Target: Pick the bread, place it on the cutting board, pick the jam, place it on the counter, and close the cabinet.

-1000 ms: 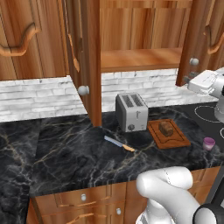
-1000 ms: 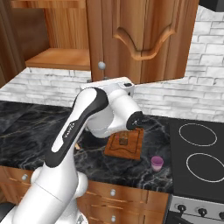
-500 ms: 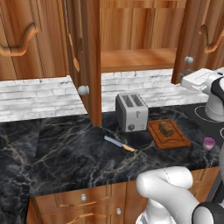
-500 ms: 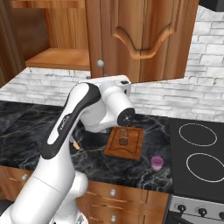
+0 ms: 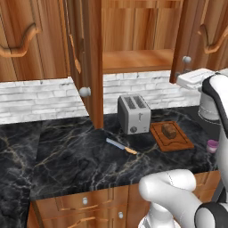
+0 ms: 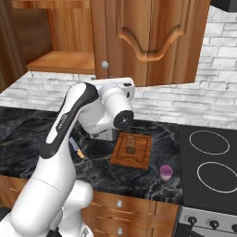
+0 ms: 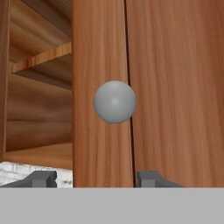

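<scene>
While the bread (image 5: 168,130) is lying on the cutting board (image 5: 171,136), the jam (image 5: 213,146) is standing on the counter (image 5: 80,156) at the board's 4 o'clock, apart from it. The gripper (image 7: 92,177) is facing the edge of an open door of the cabinet (image 5: 133,35), its round silver knob (image 7: 114,101) sitting at 12 o'clock above the fingertips (image 7: 41,178). The jaws are standing apart, gripping nothing. A toaster (image 5: 133,113) is sitting at the board's 9 o'clock, with a knife (image 5: 120,146) nearer the counter's front edge.
</scene>
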### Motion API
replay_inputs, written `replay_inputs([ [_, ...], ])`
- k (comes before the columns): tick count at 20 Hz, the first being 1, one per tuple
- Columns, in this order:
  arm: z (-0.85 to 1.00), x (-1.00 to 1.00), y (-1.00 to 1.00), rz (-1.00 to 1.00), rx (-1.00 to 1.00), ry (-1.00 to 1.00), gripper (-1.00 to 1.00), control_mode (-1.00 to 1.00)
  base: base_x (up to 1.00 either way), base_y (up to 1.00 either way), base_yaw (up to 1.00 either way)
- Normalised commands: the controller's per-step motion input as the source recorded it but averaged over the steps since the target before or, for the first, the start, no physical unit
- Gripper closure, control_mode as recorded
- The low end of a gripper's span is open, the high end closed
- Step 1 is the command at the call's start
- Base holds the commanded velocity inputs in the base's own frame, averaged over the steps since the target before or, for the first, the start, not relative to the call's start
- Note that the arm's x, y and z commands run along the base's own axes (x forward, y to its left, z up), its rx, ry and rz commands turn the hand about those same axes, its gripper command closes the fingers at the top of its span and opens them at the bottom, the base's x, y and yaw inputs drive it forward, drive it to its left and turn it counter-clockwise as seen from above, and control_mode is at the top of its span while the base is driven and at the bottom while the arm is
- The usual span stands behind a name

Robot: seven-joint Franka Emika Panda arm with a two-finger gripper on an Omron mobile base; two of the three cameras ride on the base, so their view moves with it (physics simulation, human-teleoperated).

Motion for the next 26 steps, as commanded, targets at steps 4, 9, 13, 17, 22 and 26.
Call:
replay_inputs([
  [4,0.0,0.33,0.0,-0.07,0.0,0.0,-1.0,-1.0,0.0,0.0,0.0],
  [9,0.0,0.35,0.0,-0.07,0.0,0.0,-1.0,-1.0,0.0,0.0,0.0],
  [13,0.0,0.37,0.0,-0.06,0.0,0.0,-1.0,-1.0,0.0,0.0,0.0],
  [17,0.0,0.38,0.0,-0.06,0.0,0.0,-1.0,-1.0,0.0,0.0,0.0],
  [22,0.0,0.36,0.0,-0.06,0.0,0.0,-1.0,-1.0,0.0,0.0,0.0],
  [26,0.0,0.31,0.0,-0.05,0.0,0.0,-1.0,-1.0,0.0,0.0,0.0],
])
